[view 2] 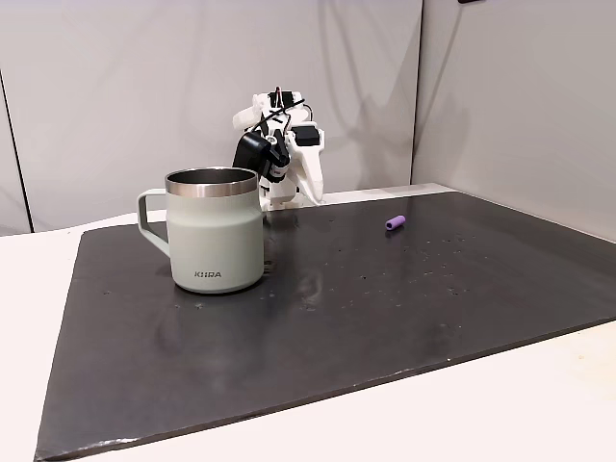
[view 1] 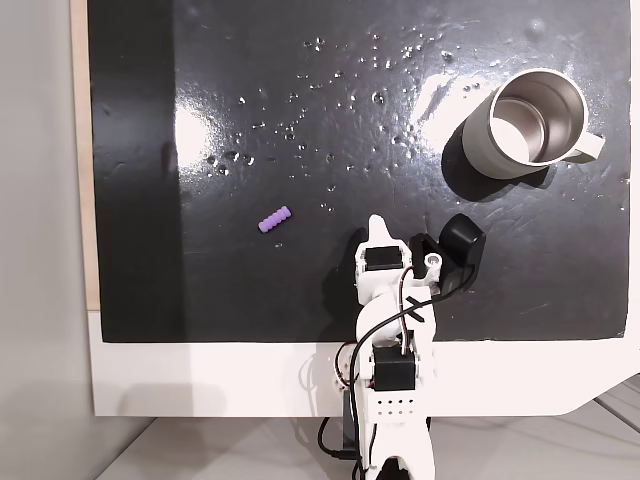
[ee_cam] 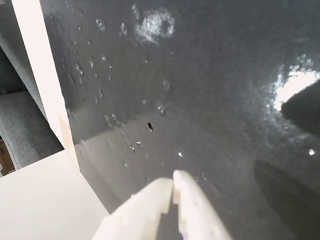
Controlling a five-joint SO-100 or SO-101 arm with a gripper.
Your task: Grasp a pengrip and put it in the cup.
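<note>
- In a fixed view looking down, the arm is sitting folded at the near edge of the black mat (view 1: pixel 300 300), with its gripper (view 1: pixel 375 226) pointing up the picture. The purple pengrip (view 1: pixel 274 219) is lying loose on the mat to the gripper's left, apart from it, slanting a little. The cup (view 1: pixel 535 120) is standing upright at the upper right, well apart from both, with its handle pointing right.
- In a fixed view from the side, the cup (view 2: pixel 216 229) is standing in front with nothing showing above its rim, the arm is sitting tucked behind it, and the pengrip (view 2: pixel 396 222) is lying off to the right on the mat (view 2: pixel 385 318).
- In the wrist view, the gripper (ee_cam: pixel 173 186) is showing its two white fingertips (ee_cam: pixel 159 192) pressed together with nothing between them, aiming at bare mat (ee_cam: pixel 210 75).
- Judging from this, the grasp is not yet begun. The pengrip is tiny, round and soft-looking, so fingers descending off-centre could be nudging it into a roll or squeezing it out sideways. The mat's glare could also be hiding it from the wrist camera. The carry to the cup is long, and a loose pinch could be dropping it on the way.
</note>
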